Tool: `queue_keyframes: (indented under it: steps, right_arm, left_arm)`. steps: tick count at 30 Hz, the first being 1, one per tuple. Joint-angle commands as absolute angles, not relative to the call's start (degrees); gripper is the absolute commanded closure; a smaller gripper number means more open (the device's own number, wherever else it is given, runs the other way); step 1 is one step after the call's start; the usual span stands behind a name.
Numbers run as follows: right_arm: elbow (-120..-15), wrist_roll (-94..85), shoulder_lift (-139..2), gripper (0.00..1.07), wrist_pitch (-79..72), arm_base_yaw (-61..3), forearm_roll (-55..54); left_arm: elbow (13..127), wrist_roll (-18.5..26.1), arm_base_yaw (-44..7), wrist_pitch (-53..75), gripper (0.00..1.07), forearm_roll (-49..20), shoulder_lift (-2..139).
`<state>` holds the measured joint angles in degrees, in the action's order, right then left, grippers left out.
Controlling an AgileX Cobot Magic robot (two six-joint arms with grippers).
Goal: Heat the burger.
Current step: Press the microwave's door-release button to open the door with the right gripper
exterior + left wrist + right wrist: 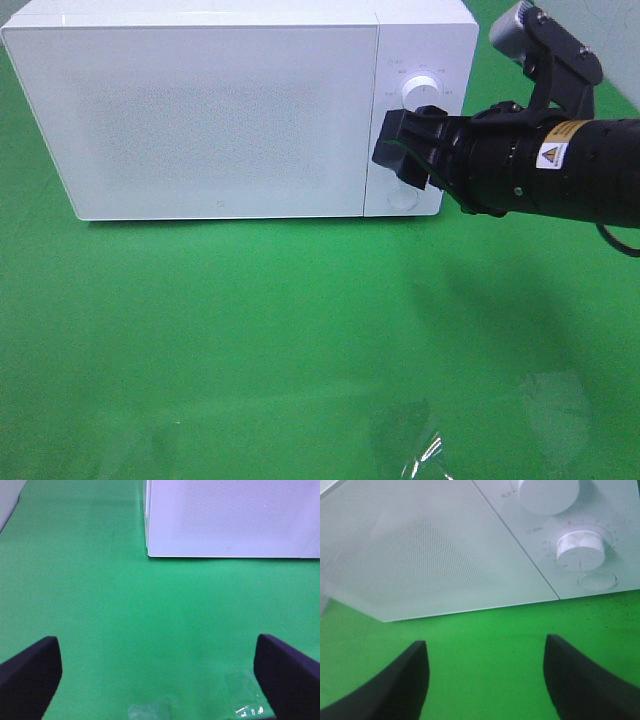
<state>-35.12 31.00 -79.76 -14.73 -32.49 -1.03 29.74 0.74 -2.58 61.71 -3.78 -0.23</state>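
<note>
Green cloth covers the whole table (250, 330). Near edge: a scrap of clear film (415, 450) lies flat, glinting. Over bare cloth the left gripper (156, 647) hangs low, facing the oven's left front corner, jaws spread wide with nothing between them.

Near the far edge: the right gripper (484, 645) reaches in from the right edge. Its jaws are parted and empty, just in front of the control panel and not touching it.

Far edge: white microwave (220, 110), door (200, 120) shut. The frosted front shows nothing inside. The burger is nowhere in sight; probably in the oven, but that cannot be confirmed. The panel carries an upper dial (547, 495), a lower dial (580, 547) ringed with ticks, and a round button (597, 580) beneath.

Step, as judged: set the timer. Centre the jaws on the lower dial, square to the panel. Close on its rim only, then turn without shoving the oven back. Keep off the button, which may spring the door.
</note>
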Motion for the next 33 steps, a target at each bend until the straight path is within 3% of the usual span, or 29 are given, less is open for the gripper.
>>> queue_keyframes:
  steps: [1, 12, 24, 33]
  right_arm:
    - [-35.2, 29.8, -76.7, 0.43, -10.6, -32.1, 2.9]
    - [-35.2, 23.0, -60.8, 0.43, 19.9, -32.3, 7.4]
    - [-35.2, 17.0, -52.5, 0.43, 35.5, -32.3, 7.4]
    - [-33.9, 14.8, -34.3, 0.43, 46.1, -31.6, 7.6]
  left_arm:
    - [29.6, 0.7, -2.3, 61.2, 0.10, -4.3, -1.2]
    - [29.6, 0.7, -2.3, 61.2, 0.10, -4.3, -1.2]
    - [29.6, 0.7, -2.3, 61.2, 0.10, -4.3, -1.2]
    - [29.6, 0.7, -2.3, 61.2, 0.10, -4.3, -1.2]
